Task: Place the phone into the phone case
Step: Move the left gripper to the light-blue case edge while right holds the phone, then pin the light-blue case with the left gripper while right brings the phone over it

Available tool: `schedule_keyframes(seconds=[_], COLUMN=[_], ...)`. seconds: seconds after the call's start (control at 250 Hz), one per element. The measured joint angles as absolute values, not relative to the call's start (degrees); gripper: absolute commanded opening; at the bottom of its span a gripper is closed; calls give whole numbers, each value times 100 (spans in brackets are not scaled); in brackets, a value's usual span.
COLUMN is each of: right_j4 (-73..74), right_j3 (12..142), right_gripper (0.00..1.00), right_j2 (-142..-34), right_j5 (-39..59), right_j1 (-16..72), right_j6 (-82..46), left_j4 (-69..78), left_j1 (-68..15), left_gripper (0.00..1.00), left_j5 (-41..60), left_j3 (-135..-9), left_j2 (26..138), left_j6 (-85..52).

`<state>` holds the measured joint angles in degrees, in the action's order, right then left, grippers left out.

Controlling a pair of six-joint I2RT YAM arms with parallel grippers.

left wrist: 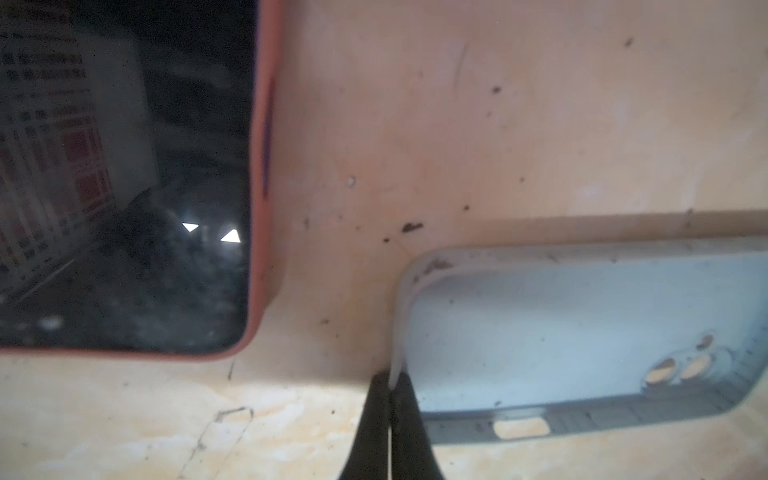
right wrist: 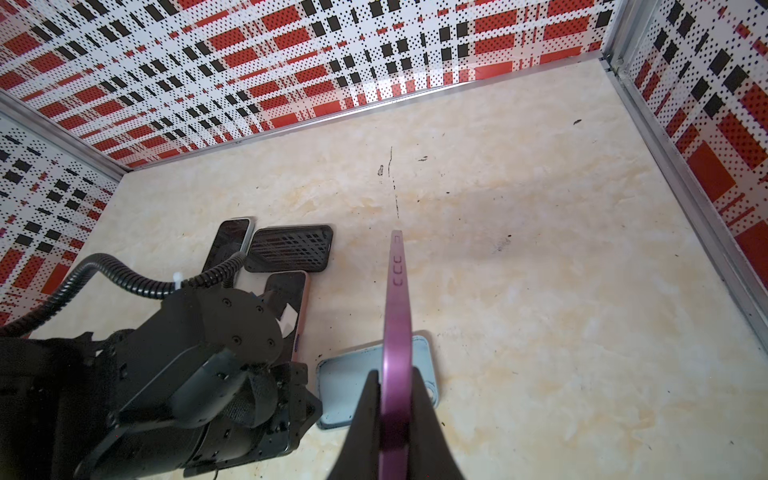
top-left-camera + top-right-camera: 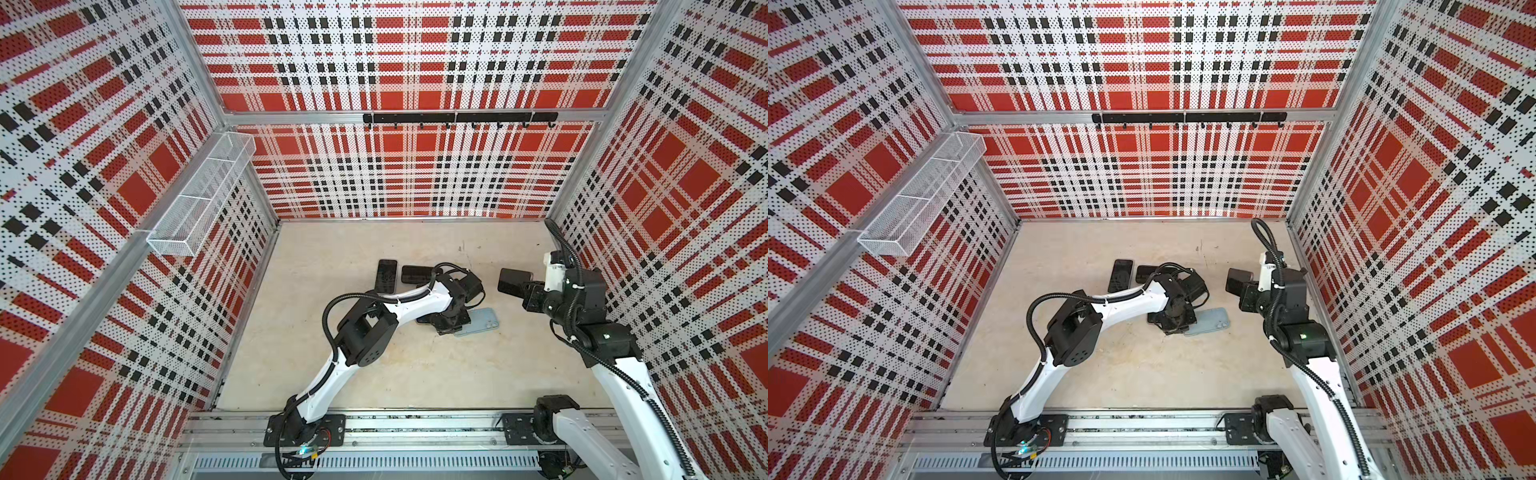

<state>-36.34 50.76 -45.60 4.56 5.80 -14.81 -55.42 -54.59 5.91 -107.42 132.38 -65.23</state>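
Left wrist view showed the left claw (image 1: 391,380) closed tight on the short end wall of the pale blue phone case (image 1: 582,324). The case's open hollow faced up on the table (image 1: 498,124) and spread away to one side of the tips. The right claw (image 2: 395,374) was clamped on the purple phone (image 2: 397,291), which stood out edge-on ahead of its tips, with the case lying below and just beyond them. Whether the pinched end was raised off the table was hard to tell. The step looked like steadying the case for insertion. Done well, the left pinch would hold firm while the phone was turned flat and one end was seated under the wall farthest from the left claw, clear of the orange-cased phone (image 1: 124,208) beside that claw.
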Motion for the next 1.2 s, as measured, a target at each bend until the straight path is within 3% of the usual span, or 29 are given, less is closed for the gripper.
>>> schedule_keyframes(seconds=[0.22, 0.44, 0.564, 0.864, 1.081, 1.153, 1.201], right_j4=[-3697, -3437, -3275, -2733, -2355, -2182, -2053], right_j3=[5100, 5059, 4952, 4320, 3656, 3450, 3317], right_gripper=[0, 0, 0, 0, 0, 0, 0], right_j2=[-4353, -4235, -4237, -4235, -4296, -4355, -4401], right_j5=[633, 1691, 2209, 2845, 2838, 2808, 2801], right_j1=[576, 576, 576, 738, 1463, 1706, 1809], right_j6=[-1481, -1616, -1769, -2504, -3046, -3245, -3374], left_j4=[-5819, -5852, -5642, -5085, -4751, -4654, -4569], left_j1=[-5360, -5360, -5360, -5013, -4591, -4504, -4442], left_gripper=[0, 0, 0, 0, 0, 12, 25], left_j5=[401, 211, 292, 644, 722, 727, 718], left_j3=[-9321, -7205, -6394, -5948, -5937, -5937, -5937], left_j2=[12226, 10495, 10191, 10025, 10009, 10009, 10012], left_j6=[-5384, -5170, -5238, -5266, -5212, -5177, -5127])
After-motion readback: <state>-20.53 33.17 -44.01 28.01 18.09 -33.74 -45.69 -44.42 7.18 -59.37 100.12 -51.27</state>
